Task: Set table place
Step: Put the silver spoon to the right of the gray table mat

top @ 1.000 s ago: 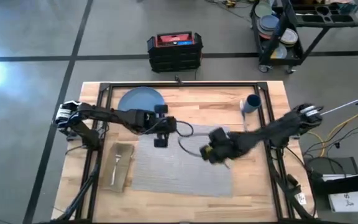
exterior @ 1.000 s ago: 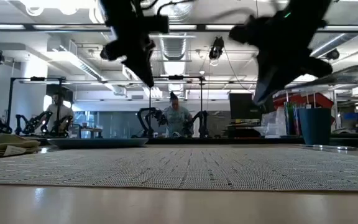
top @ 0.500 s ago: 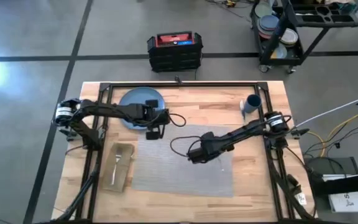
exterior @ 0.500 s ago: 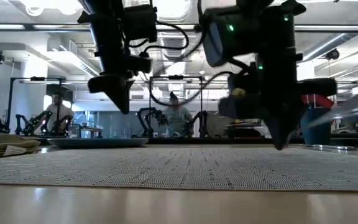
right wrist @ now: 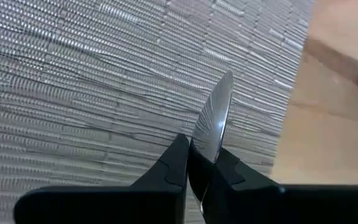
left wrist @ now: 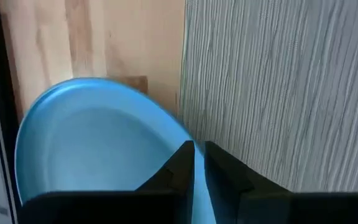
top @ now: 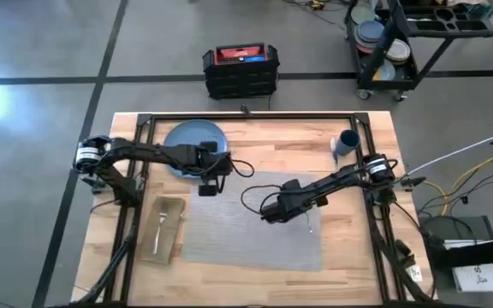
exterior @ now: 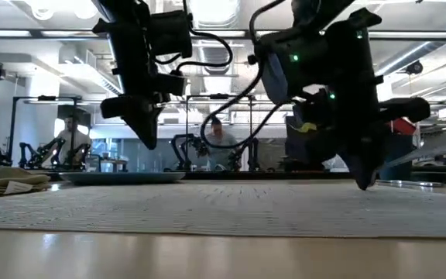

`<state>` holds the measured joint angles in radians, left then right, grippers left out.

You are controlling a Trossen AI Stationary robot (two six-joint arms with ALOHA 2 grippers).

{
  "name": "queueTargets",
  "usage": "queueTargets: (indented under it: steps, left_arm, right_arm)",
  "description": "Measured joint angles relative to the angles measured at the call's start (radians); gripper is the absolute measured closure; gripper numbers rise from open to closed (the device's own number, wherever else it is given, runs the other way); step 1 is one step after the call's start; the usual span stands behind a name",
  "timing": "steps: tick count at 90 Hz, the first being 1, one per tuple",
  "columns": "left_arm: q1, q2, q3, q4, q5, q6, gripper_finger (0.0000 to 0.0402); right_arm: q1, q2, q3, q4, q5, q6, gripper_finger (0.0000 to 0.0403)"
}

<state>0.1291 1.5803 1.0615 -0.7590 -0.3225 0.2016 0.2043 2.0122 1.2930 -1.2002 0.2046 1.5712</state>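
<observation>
Silver knife [right wrist: 213, 121] is clamped in the right gripper [right wrist: 199, 163] over the placemat [top: 229, 227]; the left gripper [left wrist: 197, 163] is seen nearly closed, empty.

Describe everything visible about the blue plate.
The plate is round, matte blue with a shallow raised rim, and looks ceramic or plastic. It lies flat and empty on the wooden table, at its far left part, just beyond the far left corner of the grey mat. The left tool, fingers nearly shut, hovers at the plate's near edge; whether it touches is unclear.
</observation>
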Motion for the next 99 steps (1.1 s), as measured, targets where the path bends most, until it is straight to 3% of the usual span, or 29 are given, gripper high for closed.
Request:
queueTargets:
  steps: [15, 65, 99]
  left_arm:
    - [0.000, -0.001, 0.000, -0.011, 0.000, 0.000, 0.0380]
    - [0.000, -0.001, 0.000, -0.012, 0.000, 0.003, 0.0380]
    - [0.000, -0.001, 0.000, -0.011, 0.001, 0.006, 0.0380]
  right_arm:
    - [0.005, 0.002, -0.010, -0.018, 0.001, 0.027, 0.0396]
    - [0.013, 0.002, -0.011, -0.014, 0.003, 0.053, 0.0301]
    - [0.058, -0.002, -0.008, 0.002, 0.014, 0.119, 0.0288]
